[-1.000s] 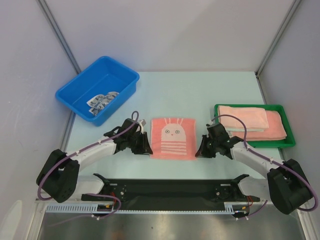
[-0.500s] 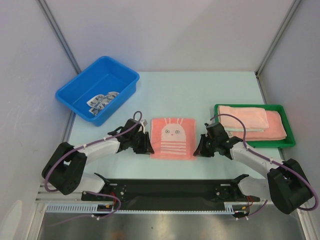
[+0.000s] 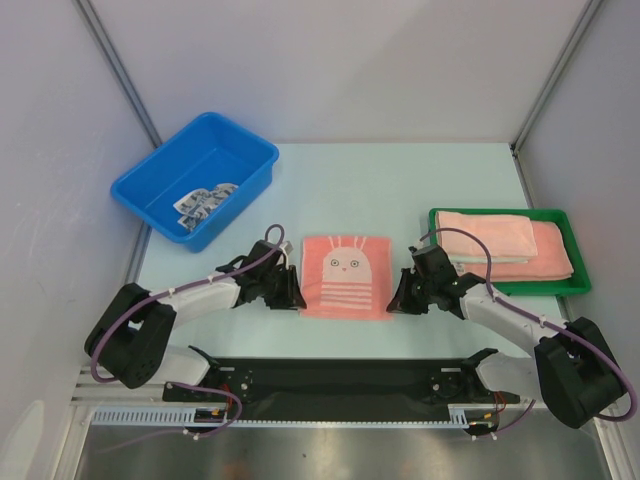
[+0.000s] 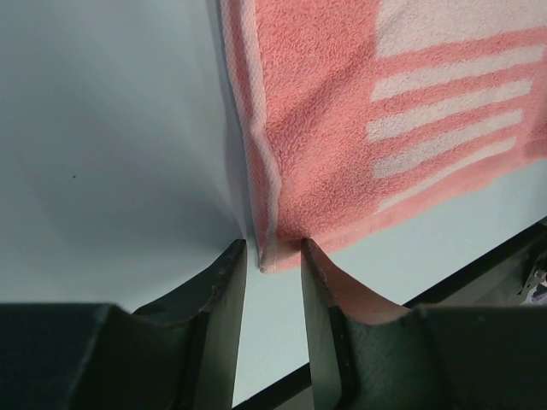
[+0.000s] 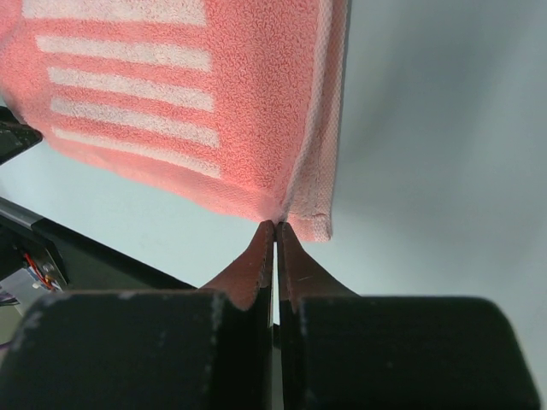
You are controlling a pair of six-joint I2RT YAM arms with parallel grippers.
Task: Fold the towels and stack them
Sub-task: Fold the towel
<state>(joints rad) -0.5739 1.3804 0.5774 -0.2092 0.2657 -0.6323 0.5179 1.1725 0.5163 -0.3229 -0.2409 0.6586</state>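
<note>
A salmon-pink towel with a white bunny face and stripes (image 3: pixel 346 275) lies flat in the middle of the table. My left gripper (image 3: pixel 296 297) is at its near-left corner. In the left wrist view that gripper (image 4: pixel 272 248) is open, and the towel's corner (image 4: pixel 267 256) sits between the fingertips without being pinched. My right gripper (image 3: pixel 393 303) is at the near-right corner. In the right wrist view it (image 5: pixel 275 224) is shut, pinching the towel's (image 5: pixel 188 102) puckered edge just beside the corner. Folded pink towels (image 3: pixel 500 245) lie stacked in the green tray (image 3: pixel 582 287).
A blue bin (image 3: pixel 140 190) at the back left holds a blue-and-white patterned towel (image 3: pixel 205 203). The black base rail (image 3: pixel 340 380) of the arms runs along the near edge. Grey walls close in the table on three sides.
My left gripper has slid a little right to the towel's near-left corner and its jaws have widened. The right gripper has edged slightly left, still shut. The towel lies as before.
</note>
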